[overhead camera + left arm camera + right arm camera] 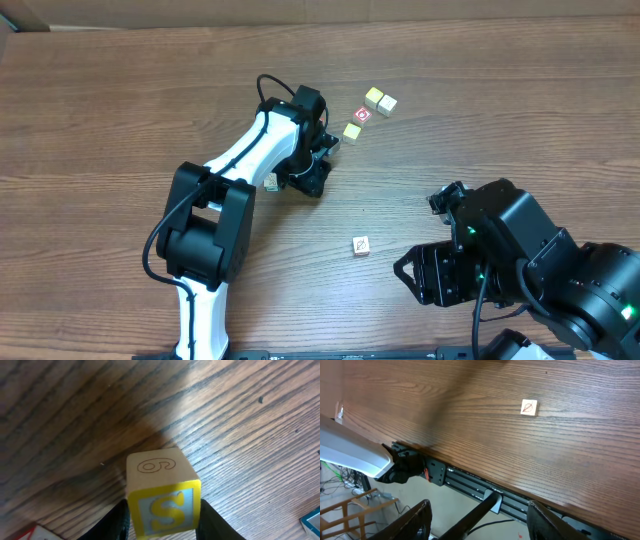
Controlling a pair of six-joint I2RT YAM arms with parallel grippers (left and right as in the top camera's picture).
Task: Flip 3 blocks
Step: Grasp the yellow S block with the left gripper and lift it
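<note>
Looking from above, you couldn't see the S block at all, since the left arm [255,150] covered it. Only the left wrist cam showed the S block [162,495]. It had a pale top w/ a "6" and a yellow-edged blue side w/ a yellow S. The left pincer [162,522] was part open around it, w/ a dark finger [117,522] on each side. The picture's bottom edge cut both fingers off. Couldn't tell if the block touched the counter [240,420].

The right pincer [479,515] stood wide apart w/ nothing in it, high above the counter. The leaf block [529,407] lay alone, well apart from it. Its drawing was clear in the right wrist cam. From above it was a tiny pale square [361,245].

Another pale block [271,183] peeked out beside the left arm, partly hidden. The little cubes [374,97] near the left pincer were too small to read.
</note>
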